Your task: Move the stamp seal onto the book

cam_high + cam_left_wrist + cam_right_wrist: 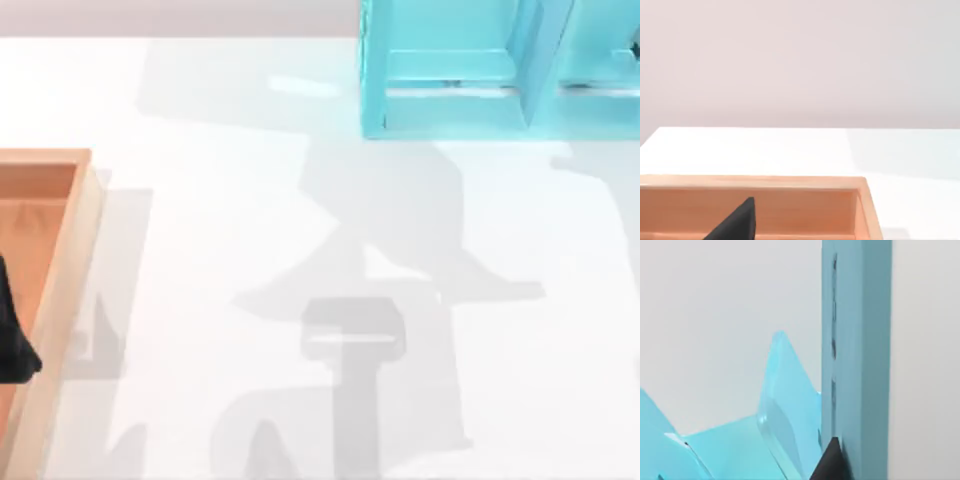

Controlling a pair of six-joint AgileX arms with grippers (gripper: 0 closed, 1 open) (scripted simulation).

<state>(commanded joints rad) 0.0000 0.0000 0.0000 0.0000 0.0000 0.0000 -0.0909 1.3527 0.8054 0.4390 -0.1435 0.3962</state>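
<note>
Teal-blue book (855, 340) stands upright, right beside the light cyan shelf (450, 90) at the upper right of the top view. Close against the book is the black right gripper (827, 465). Over the wooden tray (65, 280) at the left edge hangs the left gripper (15, 340). I cannot tell if either gripper is open, shut or holding something. All of it sits on a white table (250, 250).

One wooden tray (60, 290) sits on the table (250, 220). One light cyan shelf unit (450, 110) stands there too.
</note>
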